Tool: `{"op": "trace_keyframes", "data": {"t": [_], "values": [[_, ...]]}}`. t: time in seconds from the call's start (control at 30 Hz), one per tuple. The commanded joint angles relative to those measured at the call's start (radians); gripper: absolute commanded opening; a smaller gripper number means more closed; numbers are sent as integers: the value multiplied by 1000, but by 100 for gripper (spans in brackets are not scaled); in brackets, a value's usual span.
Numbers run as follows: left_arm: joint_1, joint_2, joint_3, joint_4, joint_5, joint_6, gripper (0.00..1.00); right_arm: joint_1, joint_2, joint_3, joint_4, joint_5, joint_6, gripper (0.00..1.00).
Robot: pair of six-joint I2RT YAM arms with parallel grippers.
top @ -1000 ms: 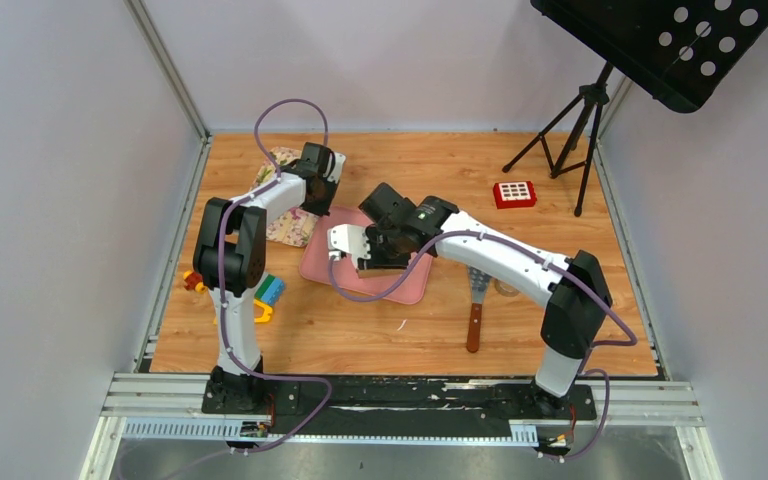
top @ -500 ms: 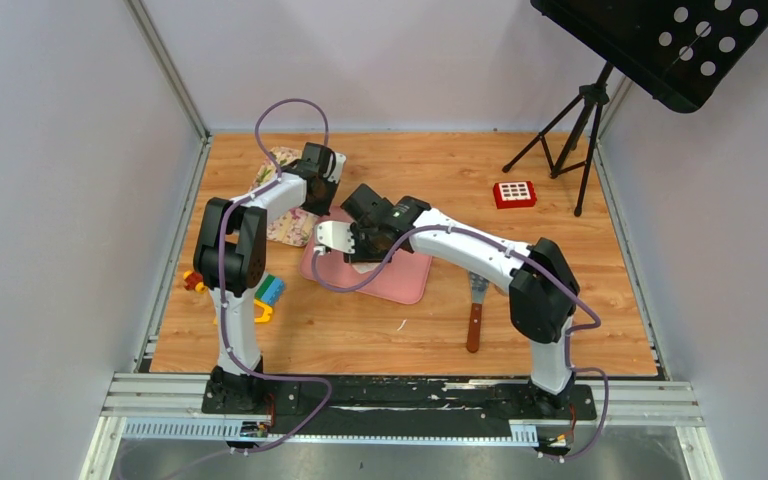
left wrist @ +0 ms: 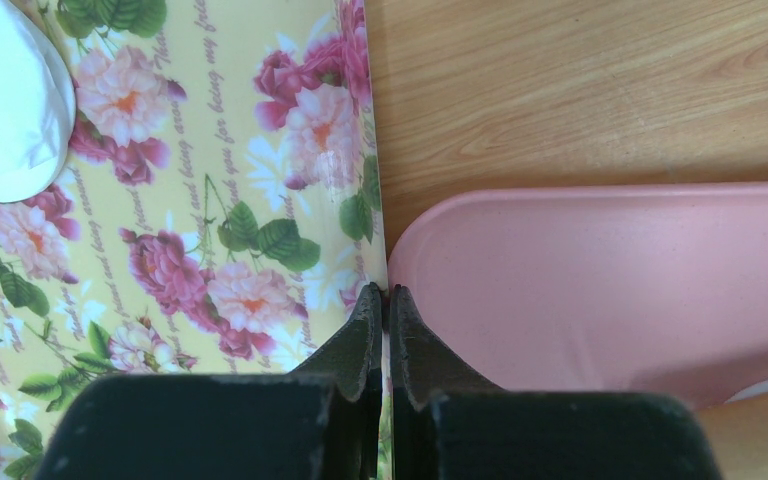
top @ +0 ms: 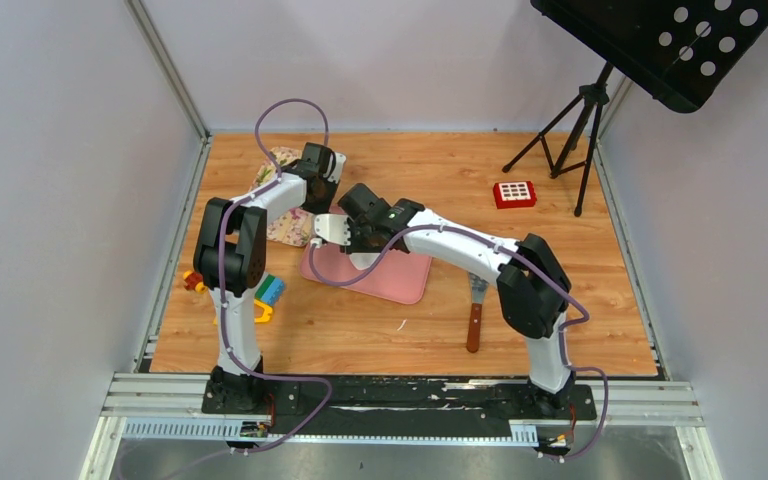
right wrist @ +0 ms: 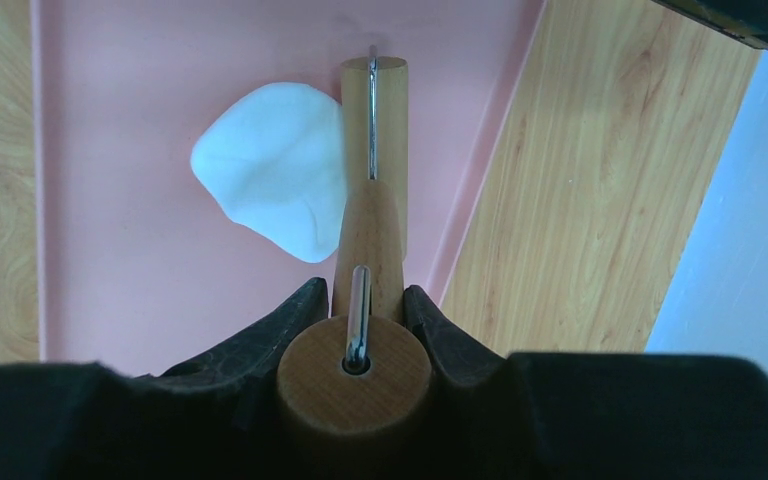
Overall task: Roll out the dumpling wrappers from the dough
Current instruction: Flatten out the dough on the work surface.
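Jaws clamped on the wooden roller (right wrist: 372, 200), the right gripper (right wrist: 365, 293) holds it against the dough (right wrist: 270, 180) on the pink board (right wrist: 140, 250); the left gripper (left wrist: 385, 296) has its own pinched together.

top external: up high behind both arm bases, tilted down, far enough off to get the whole table (top: 620, 250)
left wrist: super close, looking down past the left gripper (left wrist: 385, 300) at the floral cloth (left wrist: 210, 200) / pink mat (left wrist: 610, 270) seam
right wrist: also close, looking down along the rolling pin (right wrist: 372, 200) onto the mat
shared: pink mat is in all three
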Motion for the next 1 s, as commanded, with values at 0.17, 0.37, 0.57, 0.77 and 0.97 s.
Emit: {"op": "trace_keyframes", "data": {"t": [0.17,0.37,0.57,0.77,0.97], "values": [[-1,37,-28,-49,-5,3,0,39,-51,-201,-126,-196,-24,0],[-1,38,-28,-49,-9,1,0,59,-79,-302,-122,-185,-25,0],[-2,37,-27,-49,-17,3,0,66,-77,-368,-124,-195,-39,0],[-1,38,-27,-49,-23,2,0,84,-93,-404,-150,-210,-57,0],[-1,37,-26,-47,-29,5,0,102,-113,-436,-180,-235,-62,0]]}}
